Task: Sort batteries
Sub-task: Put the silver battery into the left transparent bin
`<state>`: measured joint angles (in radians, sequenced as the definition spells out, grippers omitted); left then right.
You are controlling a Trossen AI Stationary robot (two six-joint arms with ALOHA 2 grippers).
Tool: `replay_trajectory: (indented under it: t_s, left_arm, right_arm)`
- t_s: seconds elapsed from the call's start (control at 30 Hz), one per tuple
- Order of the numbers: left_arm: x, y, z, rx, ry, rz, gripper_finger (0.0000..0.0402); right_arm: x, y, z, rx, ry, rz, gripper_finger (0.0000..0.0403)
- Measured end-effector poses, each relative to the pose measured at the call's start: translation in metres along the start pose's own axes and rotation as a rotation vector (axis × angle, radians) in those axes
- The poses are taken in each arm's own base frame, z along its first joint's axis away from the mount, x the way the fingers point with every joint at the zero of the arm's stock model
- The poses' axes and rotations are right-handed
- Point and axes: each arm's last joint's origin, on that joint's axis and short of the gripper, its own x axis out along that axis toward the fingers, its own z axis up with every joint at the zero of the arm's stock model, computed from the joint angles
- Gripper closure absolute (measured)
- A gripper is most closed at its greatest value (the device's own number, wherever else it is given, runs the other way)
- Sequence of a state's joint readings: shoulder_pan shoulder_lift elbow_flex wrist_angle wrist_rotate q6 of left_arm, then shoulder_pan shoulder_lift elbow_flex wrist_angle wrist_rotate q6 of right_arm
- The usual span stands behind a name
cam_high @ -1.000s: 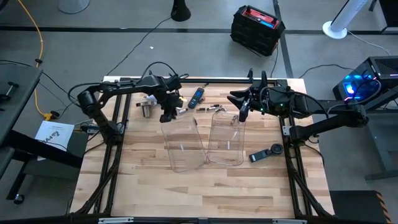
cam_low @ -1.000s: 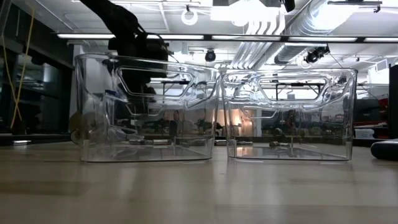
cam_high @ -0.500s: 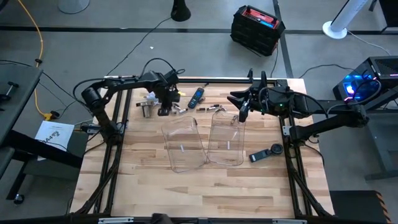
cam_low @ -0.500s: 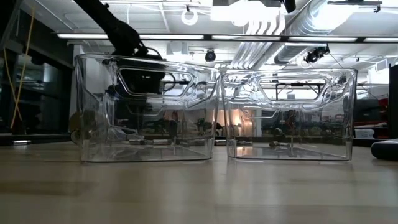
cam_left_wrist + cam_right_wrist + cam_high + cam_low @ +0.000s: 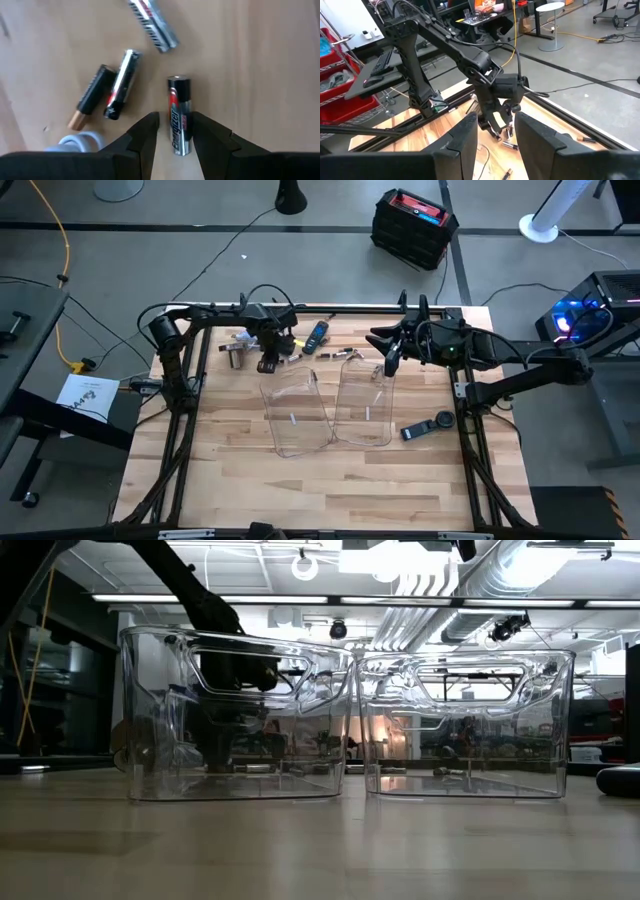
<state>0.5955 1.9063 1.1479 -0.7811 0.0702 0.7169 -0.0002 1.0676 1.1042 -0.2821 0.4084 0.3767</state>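
With its jaws apart astride one battery (image 5: pixel 179 115) near the worktop's far edge, left gripper (image 5: pixel 176 131) should centre, then close squarely; right gripper (image 5: pixel 390 358) waits apart.

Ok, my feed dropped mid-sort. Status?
Left gripper open, straddling a battery on the table, not gripped. Right gripper open, waiting above the right tray. Three batteries lie close by.

Glossy metal batteries (image 5: pixel 179 116) on matt wood table (image 5: pixel 240 470), clear plastic trays (image 5: pixel 296 412)
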Motion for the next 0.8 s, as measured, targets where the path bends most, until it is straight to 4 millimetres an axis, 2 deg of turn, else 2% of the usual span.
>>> replay_trajectory:
  t_s: [0.07,0.17,0.33,0.6,0.8]
  left_arm:
    - [0.003,-0.001,0.0,-0.025,0.025,0.01,0.0308]
    - [0.0,-0.003,0.001,-0.06,0.022,0.006,0.0366]
    - [-0.014,-0.007,0.0,-0.125,-0.022,0.02,0.0373]
    - [-0.068,-0.021,-0.011,-0.213,-0.159,0.027,0.0373]
    - [-0.128,-0.054,-0.022,-0.264,-0.335,0.084,0.0373]
  right_arm:
    - [0.0,0.0,0.0,0.006,0.0,0.0,0.0277]
    - [0.0,0.0,0.0,0.007,0.001,0.0,0.0277]
    - [0.0,0.0,-0.001,0.005,0.005,-0.001,0.0277]
    - [-0.002,0.0,0.0,0.004,0.001,0.001,0.0277]
    - [-0.015,-0.004,0.008,-0.031,-0.041,0.004,0.0277]
